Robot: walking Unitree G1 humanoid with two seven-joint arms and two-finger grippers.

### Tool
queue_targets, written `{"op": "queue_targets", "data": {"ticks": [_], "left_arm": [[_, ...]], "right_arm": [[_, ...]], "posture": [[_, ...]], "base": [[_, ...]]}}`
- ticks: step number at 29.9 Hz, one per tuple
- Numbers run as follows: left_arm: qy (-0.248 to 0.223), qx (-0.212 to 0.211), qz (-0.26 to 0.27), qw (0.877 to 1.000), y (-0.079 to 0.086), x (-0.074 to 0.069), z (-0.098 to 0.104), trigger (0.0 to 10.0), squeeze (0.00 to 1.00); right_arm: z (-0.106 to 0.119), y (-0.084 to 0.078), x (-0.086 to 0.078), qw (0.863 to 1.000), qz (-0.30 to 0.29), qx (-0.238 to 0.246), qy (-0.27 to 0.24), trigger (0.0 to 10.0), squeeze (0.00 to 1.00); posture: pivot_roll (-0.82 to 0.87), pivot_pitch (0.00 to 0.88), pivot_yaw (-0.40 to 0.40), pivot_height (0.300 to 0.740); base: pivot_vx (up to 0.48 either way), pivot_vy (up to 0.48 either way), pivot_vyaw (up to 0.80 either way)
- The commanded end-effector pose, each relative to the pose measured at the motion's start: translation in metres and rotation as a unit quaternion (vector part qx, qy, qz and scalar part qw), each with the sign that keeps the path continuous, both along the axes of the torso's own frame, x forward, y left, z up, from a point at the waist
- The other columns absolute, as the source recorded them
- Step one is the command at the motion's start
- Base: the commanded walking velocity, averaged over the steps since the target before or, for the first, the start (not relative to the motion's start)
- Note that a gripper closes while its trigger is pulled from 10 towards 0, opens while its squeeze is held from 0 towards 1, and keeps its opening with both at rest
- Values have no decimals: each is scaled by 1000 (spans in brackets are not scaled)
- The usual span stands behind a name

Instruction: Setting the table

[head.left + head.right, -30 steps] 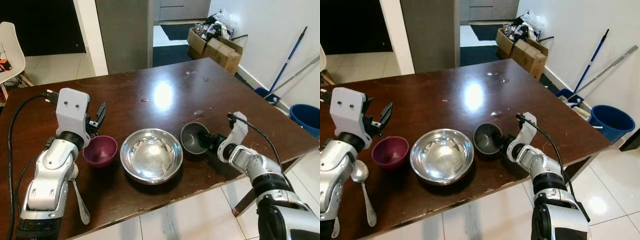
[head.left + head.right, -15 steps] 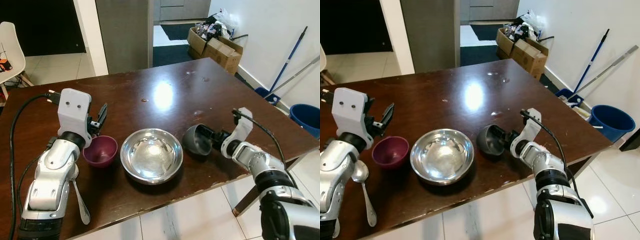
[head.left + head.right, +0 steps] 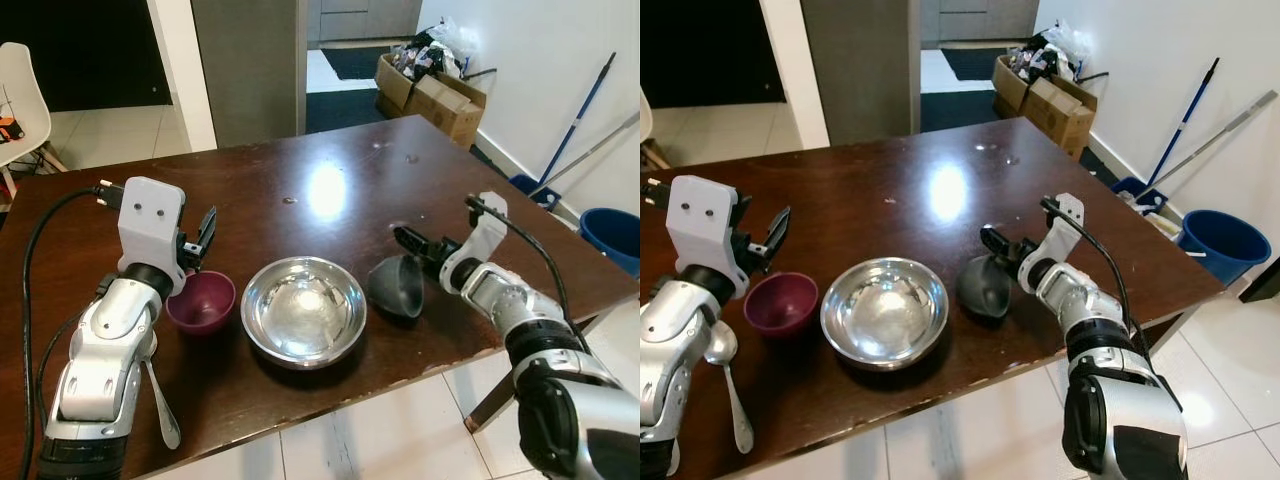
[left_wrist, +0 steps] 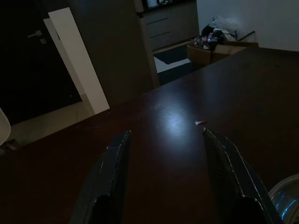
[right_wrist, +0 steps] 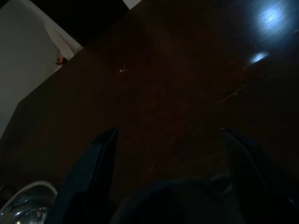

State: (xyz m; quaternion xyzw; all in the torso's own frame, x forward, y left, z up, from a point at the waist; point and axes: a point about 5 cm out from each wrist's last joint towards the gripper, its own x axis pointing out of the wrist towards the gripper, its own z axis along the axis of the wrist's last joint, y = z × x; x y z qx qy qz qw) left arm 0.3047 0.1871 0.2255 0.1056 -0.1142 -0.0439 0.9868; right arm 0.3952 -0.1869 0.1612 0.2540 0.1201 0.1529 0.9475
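Observation:
A dark grey bowl [image 3: 397, 286] lies tipped on its side, on the brown table [image 3: 330, 180], right of a large steel bowl [image 3: 303, 310]. My right gripper [image 3: 405, 243] hovers open just above and behind the grey bowl [image 5: 177, 205], which lies below the spread fingers [image 5: 88, 172]. A maroon bowl [image 3: 201, 301] sits left of the steel bowl. My left gripper [image 3: 205, 232] is open over the maroon bowl's far rim, holding nothing. A metal spoon [image 3: 160, 400] lies by the left forearm near the front edge.
The table's right corner and front edge are close to my right arm. Beyond it stand a blue bucket [image 3: 612, 235], mop poles [image 3: 585, 110] and cardboard boxes [image 3: 440, 95]. A white chair [image 3: 20, 100] is at the far left.
The grey bowl went from upright in my right gripper to tilted, then on its side on the table. The right gripper let go and rose slightly. The left arm barely moved.

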Motion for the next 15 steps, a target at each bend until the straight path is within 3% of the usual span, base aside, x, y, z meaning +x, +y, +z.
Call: {"op": "queue_targets", "data": {"ticks": [1, 15], "left_arm": [[8, 4, 3, 1000, 0, -2, -3, 10000, 0], [8, 2, 5, 1000, -1, -4, -3, 10000, 0]], "right_arm": [[-2, 5, 1, 1000, 3, -6, 6, 10000, 0], [12, 18, 9, 999, 3, -40, -28, 10000, 0]], "posture": [[62, 49, 63, 740], [77, 55, 55, 740]], "base": [[0, 0, 0], [0, 0, 0]]}}
